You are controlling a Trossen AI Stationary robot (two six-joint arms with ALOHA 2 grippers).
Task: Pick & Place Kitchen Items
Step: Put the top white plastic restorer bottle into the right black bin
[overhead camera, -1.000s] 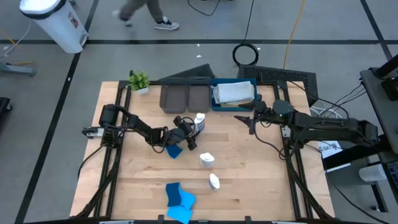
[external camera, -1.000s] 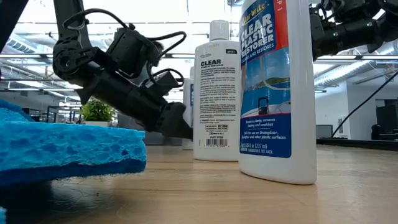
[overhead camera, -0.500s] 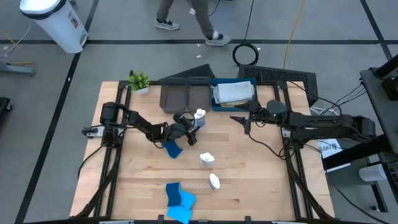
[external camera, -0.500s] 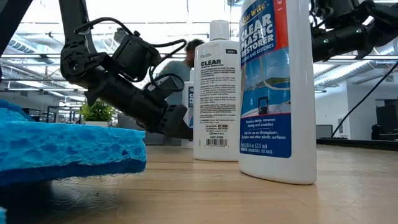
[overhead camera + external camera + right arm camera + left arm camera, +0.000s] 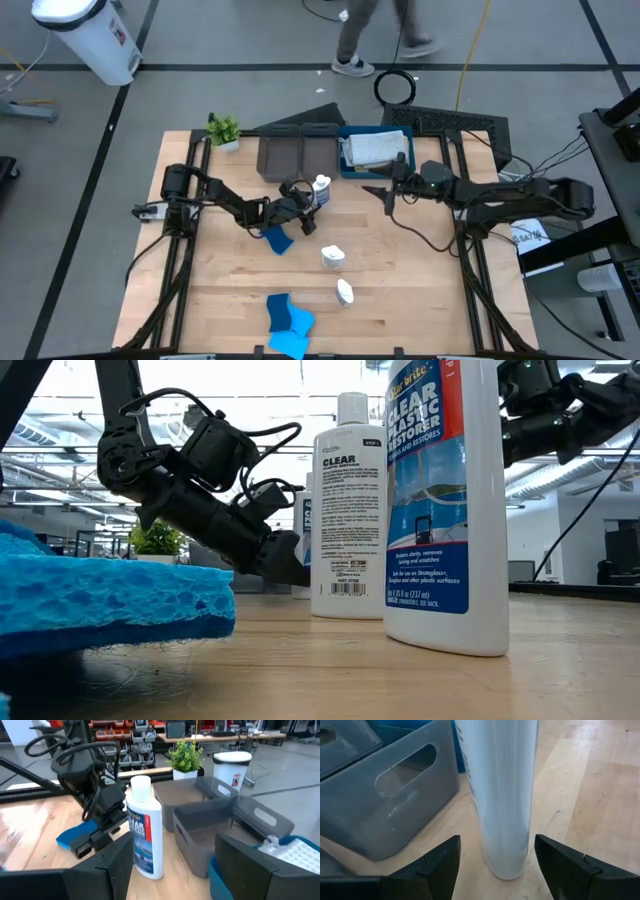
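Little seems sorted yet: only a cloth [image 5: 376,148] lies in the blue tray [image 5: 345,165]. Just before the grey tray [image 5: 297,155], the left gripper [image 5: 313,205] straddles a bottle [image 5: 321,190], fingers apart, ungripped. The right gripper [image 5: 375,192] moves open nearby. Two more bottles [image 5: 333,257] and sponges [image 5: 288,320] remain.

Two dark jointed arms with looping black cables, each ending in a matte two-fingered hand [image 5: 492,870].

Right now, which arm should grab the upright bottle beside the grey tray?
Left. The left gripper already has its open fingers either side of the bottle; the right gripper moves open, farther off.
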